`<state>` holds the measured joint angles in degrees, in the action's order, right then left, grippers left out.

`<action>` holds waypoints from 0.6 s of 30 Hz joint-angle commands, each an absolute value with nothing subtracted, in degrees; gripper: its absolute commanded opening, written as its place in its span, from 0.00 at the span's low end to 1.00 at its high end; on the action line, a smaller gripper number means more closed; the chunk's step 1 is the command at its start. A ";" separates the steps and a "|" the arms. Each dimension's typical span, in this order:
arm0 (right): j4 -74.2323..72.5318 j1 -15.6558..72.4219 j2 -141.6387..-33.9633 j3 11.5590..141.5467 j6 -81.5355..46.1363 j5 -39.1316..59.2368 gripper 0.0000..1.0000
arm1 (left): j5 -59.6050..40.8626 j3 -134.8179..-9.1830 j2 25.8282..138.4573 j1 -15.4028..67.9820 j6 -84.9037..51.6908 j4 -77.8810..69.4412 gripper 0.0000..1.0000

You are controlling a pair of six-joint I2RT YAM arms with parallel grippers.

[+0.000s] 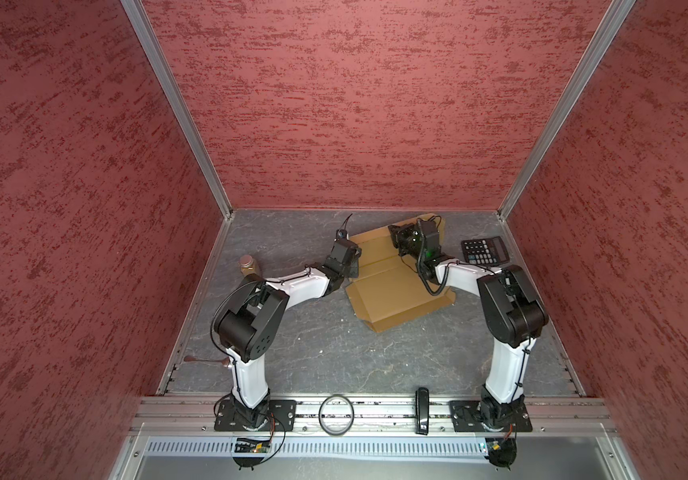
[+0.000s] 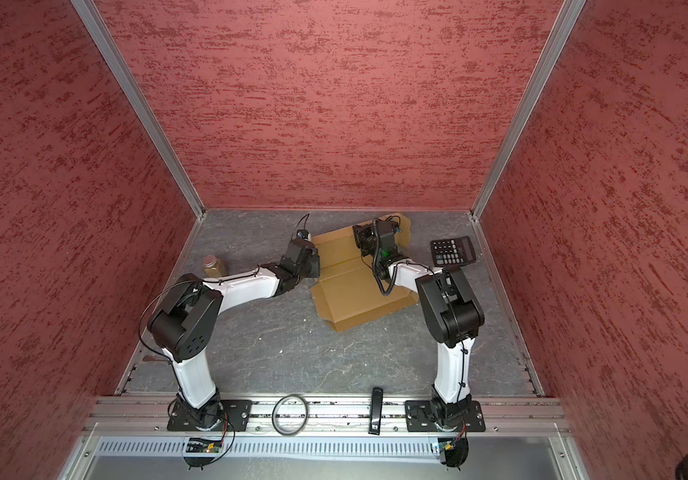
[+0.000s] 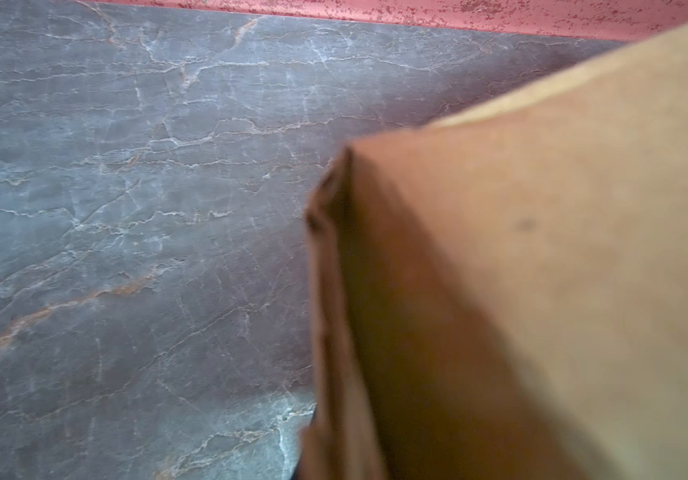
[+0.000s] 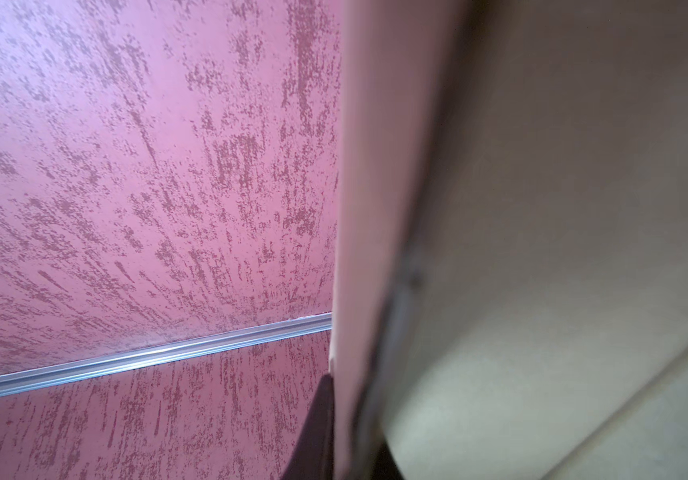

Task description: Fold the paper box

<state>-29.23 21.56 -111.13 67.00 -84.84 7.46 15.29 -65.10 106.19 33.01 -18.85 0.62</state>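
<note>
The paper box point(image 1: 396, 291) is a brown cardboard sheet lying mostly flat at the back of the table in both top views, with creases and raised flaps. My left gripper point(image 1: 353, 261) is at its left edge. In the left wrist view a raised side flap point(image 3: 500, 270) runs edge-on into that gripper point(image 3: 325, 457), which is shut on it; the fingers are almost hidden. My right gripper point(image 1: 433, 227) is at the back flap point(image 2: 404, 228), which stands upright. In the right wrist view that flap point(image 4: 375, 208) passes between the dark fingers point(image 4: 317, 428), pinched close on both sides.
A black calculator point(image 1: 484, 250) lies right of the box near the right wall. A brown jar point(image 1: 248, 266) stands at the left wall. A spoon point(image 1: 209, 360) lies at the left edge. A ring point(image 1: 336, 414) and a black device point(image 1: 422, 415) sit on the front rail.
</note>
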 commanded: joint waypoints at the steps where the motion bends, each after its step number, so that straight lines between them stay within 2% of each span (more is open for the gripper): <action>1: -26.56 23.10 -109.37 65.36 -86.97 9.93 0.19 | 14.82 -65.94 107.13 33.18 -19.38 1.30 0.00; 3: -27.01 23.12 -108.65 64.89 -87.01 10.08 0.28 | 15.18 -65.59 106.64 33.02 -19.42 1.66 0.00; 9: -26.42 23.15 -105.29 63.56 -85.06 10.85 0.44 | 16.33 -64.74 105.22 32.77 -18.21 1.84 0.00; 18: -14.17 23.29 -92.12 57.00 -74.10 11.57 0.51 | 17.25 -61.32 102.49 32.03 -15.12 -1.38 0.00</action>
<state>-20.78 22.85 -96.47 58.15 -78.98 11.38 16.80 -62.70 104.33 32.36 -17.08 0.21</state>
